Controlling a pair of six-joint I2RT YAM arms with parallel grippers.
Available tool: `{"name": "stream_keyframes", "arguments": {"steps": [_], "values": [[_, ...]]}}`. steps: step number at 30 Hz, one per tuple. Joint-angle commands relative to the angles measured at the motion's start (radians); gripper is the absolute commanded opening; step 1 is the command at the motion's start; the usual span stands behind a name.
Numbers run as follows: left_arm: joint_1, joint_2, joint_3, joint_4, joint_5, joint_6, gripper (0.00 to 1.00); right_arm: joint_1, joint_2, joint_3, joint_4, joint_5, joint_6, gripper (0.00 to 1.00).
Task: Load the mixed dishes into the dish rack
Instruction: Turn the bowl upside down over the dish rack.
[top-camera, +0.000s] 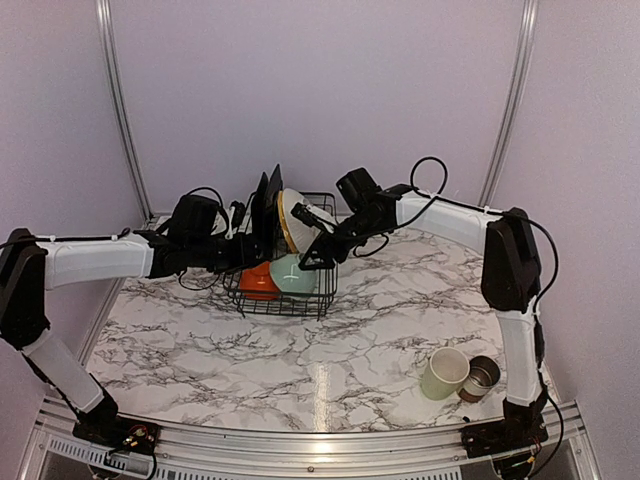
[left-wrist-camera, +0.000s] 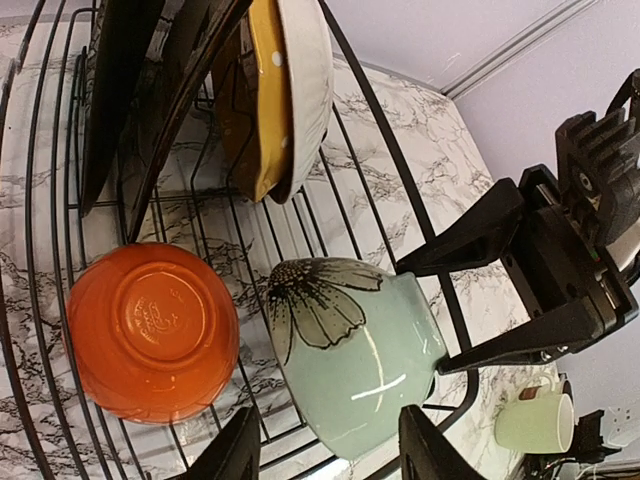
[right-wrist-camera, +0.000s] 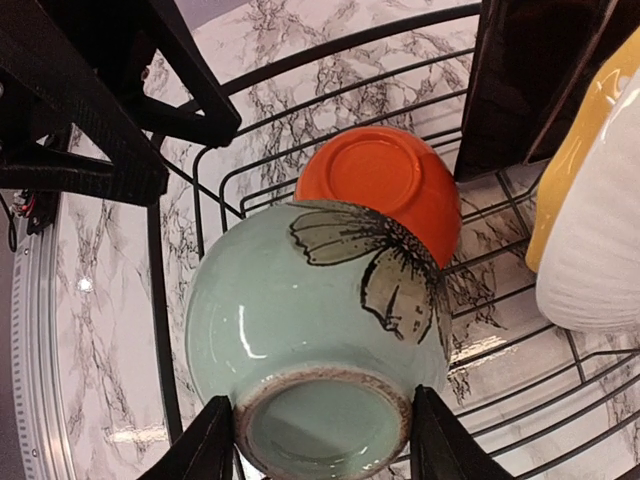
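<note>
Top view: plates (top-camera: 268, 203) and bowls (top-camera: 261, 282) sit in the rack (top-camera: 285, 311); mug (top-camera: 443, 374) and cup (top-camera: 482, 377) wait on the bench (top-camera: 300, 355), near right. Left claw (left-wrist-camera: 330, 440) open, empty; right claw (right-wrist-camera: 318, 428) grips the green bowl (right-wrist-camera: 300, 330).

orange bowl (left-wrist-camera: 150, 330) base stamp, illegible

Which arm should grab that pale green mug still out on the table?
Right. The pale green mug sits beside the right arm's base, next to the small grey-brown cup; the left arm stretches along the marble table's opposite side.
</note>
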Motion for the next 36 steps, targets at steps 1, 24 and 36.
{"name": "stream_keyframes", "arguments": {"steps": [1, 24, 36], "values": [[0.002, -0.049, 0.019, -0.102, -0.092, 0.067, 0.49, 0.019, 0.012, 0.069, -0.023, 0.093, -0.040, 0.24], [0.002, -0.057, 0.011, -0.087, -0.082, 0.085, 0.49, 0.090, 0.094, 0.190, -0.125, 0.341, -0.123, 0.22], [0.002, -0.079, -0.012, -0.079, -0.088, 0.096, 0.49, 0.123, 0.189, 0.309, -0.192, 0.558, -0.135, 0.22]]}}
